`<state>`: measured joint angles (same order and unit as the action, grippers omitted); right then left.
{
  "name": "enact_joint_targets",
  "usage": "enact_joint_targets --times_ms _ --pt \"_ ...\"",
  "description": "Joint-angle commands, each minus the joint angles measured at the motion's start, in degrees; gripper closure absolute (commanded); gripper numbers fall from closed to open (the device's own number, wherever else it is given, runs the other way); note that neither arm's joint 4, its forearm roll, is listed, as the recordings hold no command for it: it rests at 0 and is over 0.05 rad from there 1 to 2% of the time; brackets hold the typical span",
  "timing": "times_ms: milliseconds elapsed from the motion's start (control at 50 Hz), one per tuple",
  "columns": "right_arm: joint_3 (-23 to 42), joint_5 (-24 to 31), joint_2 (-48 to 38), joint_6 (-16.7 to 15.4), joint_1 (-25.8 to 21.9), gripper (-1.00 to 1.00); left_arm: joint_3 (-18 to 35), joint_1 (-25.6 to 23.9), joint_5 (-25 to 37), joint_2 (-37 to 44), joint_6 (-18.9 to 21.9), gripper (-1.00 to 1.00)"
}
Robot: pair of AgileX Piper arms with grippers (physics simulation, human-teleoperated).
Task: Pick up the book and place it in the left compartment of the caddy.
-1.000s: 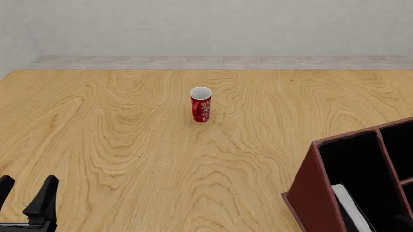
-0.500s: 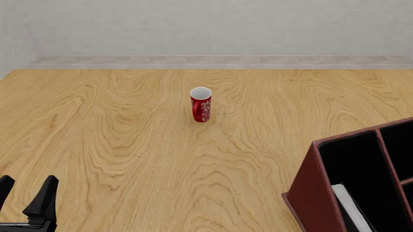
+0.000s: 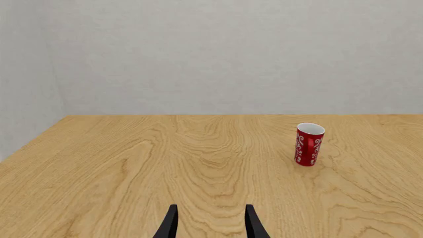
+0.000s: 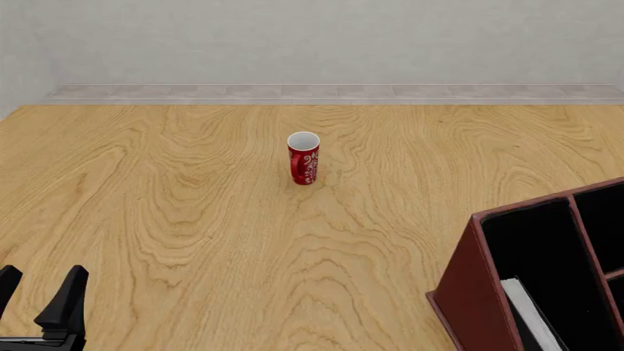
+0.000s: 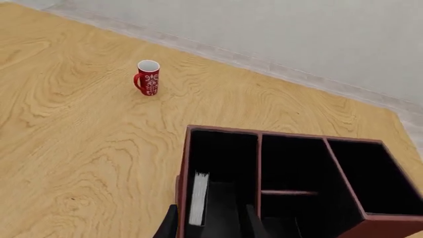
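Left wrist view, cup (image 3: 308, 144): glossy red cylinder with white scrollwork and white inside, upright on the wood-grain table (image 3: 132, 163).
Left wrist view, my left gripper (image 3: 210, 224): two black tapered fingers spread apart, holding nothing, low over the table, short of the cup.
Front view, caddy (image 4: 468, 289): smooth reddish-brown box, black inside, thin dividers, well apart from the cup.
Front view, book (image 4: 531, 316): black cover and white page edge, standing in the caddy's left compartment (image 4: 534, 245).
Right wrist view, my right gripper (image 5: 210, 223): black fingers parted and empty, above the caddy, one finger just beside the book.
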<state>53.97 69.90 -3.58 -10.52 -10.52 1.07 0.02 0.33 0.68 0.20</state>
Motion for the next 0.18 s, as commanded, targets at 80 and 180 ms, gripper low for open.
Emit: enact_joint_targets --times_ms 80,180 --pt "4.07 0.0 3.49 -0.97 0.28 -1.0 0.06 -0.01 0.33 -0.32 0.05 -1.0" --pt "5.98 0.0 3.56 -1.07 0.22 -1.0 0.06 -0.01 0.33 -0.32 0.04 -1.0"
